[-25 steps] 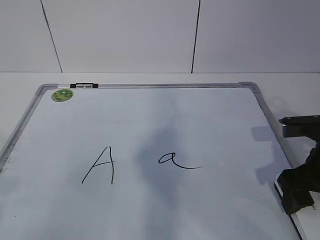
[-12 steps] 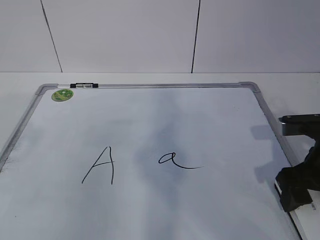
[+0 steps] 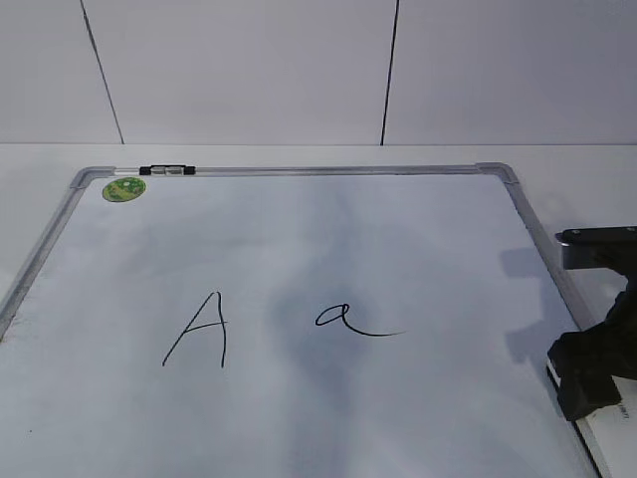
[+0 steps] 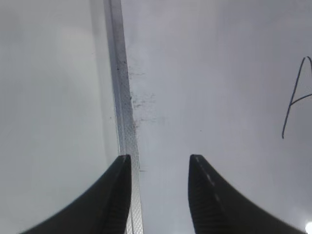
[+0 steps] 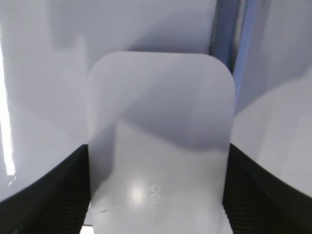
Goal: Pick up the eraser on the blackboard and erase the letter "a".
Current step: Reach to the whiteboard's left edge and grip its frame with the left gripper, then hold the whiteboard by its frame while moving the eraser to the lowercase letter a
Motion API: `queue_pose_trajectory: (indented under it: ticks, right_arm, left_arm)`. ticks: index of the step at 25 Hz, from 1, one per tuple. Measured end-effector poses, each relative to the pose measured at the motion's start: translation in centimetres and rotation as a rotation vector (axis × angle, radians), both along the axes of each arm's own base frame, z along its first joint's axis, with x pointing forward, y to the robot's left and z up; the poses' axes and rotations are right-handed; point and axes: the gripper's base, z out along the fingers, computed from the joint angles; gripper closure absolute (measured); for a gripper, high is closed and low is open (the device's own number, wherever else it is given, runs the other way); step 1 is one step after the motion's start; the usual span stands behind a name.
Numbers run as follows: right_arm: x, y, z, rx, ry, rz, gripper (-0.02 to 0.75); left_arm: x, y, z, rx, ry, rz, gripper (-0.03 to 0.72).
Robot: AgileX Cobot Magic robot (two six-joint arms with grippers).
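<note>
At lower right, the right gripper (image 5: 156,190) brackets the eraser (image 5: 158,141), fingers touching its sides; squeeze squarely before lifting.

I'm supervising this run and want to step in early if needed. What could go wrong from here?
The right gripper straddles the eraser at the blackboard's right frame edge; a loose or off-centre grip might let it slip or catch the frame. The capital A sits close beside the letter "a", so a wide swipe could smear it. The "a" has a long tail; a short pass may leave it.
</note>
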Motion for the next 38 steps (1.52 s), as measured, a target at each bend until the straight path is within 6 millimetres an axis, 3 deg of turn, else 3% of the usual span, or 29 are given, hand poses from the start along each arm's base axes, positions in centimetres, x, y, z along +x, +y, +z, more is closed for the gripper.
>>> queue_pose_trajectory:
  ticks: [5, 27, 33, 38]
  right_arm:
    - [-0.1, -0.1, 0.0, -0.006, 0.016, 0.003, 0.125]
    - [-0.2, -0.1, 0.0, -0.008, 0.019, 0.002, 0.151]
    - [-0.2, -0.1, 0.0, -0.008, 0.019, 0.002, 0.151]
    - [-0.2, -0.1, 0.0, -0.008, 0.019, 0.002, 0.151]
  left_arm:
    - [1.4, 0.0, -1.8, 0.004, 0.054, -0.002, 0.391]
    - [1.9, 0.0, -1.8, 0.011, 0.021, -0.015, 0.391]
    - [3.3, 0.0, -4.3, 0.019, 0.085, -0.027, 0.391]
    - [5.4, 1.4, -6.4, 0.008, 0.139, 0.02, 0.416]
